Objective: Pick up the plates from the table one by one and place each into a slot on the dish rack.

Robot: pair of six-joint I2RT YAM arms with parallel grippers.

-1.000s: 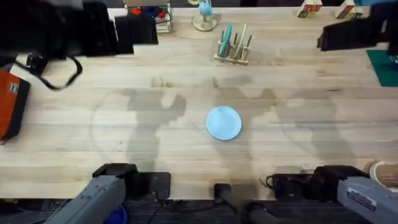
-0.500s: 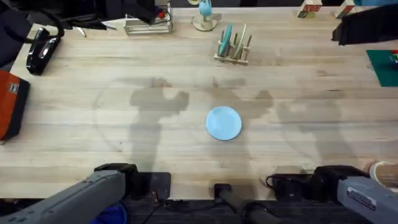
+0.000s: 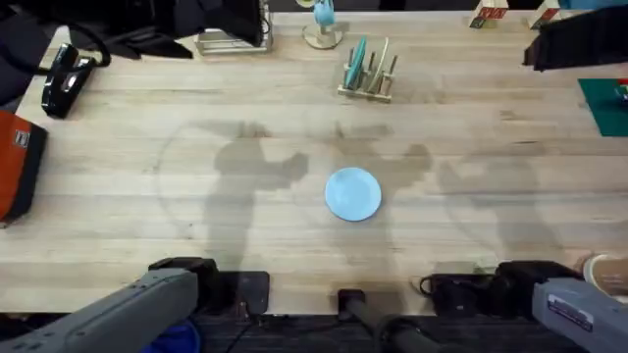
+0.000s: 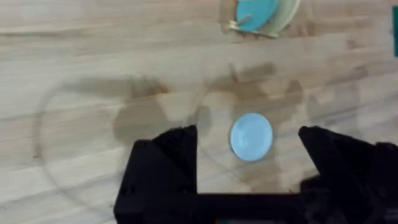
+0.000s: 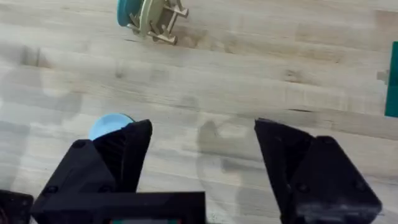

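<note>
Overhead, far L: black handheld device (image 3: 61,80) + orange/black case (image 3: 20,162) on counter (image 3: 147,235), not task items. Behind them a pale wooden frame (image 3: 234,41) w/ red parts at back edge, also not the rack.

L end effector (image 4: 249,152): fingers spread wide apart, holding nothing, hovering above the counter. Light blue plate (image 4: 251,136) sits framed between its fingers in L wrist view but well below, no contact. Looks lined up for a descent, my read only.

Centre: same plate (image 3: 352,193) lies flat on counter, roughly mid-counter, alone, well apart from rack.

Back centre: dish rack (image 3: 370,74) upright, one teal plate (image 3: 357,57) already standing on edge in a slot near its L end; a cream plate stands in a slot to the R of it. Rack + teal plate also in L wrist view (image 4: 258,14).

R end effector (image 5: 202,146): fingers wide open too, empty, above bare counter; light blue plate (image 5: 111,126) peeks out beside one finger, off to the side, not between them.

Far R: green mat (image 3: 606,103) at counter edge.

Progress: 2 plates racked, 1 plate left on counter as far as visible. Left to do: descend, grab thin flat disc (edge grab likely tricky on flat wood), carry to rack, drop into a free slot w/o knocking the racked ones
</note>
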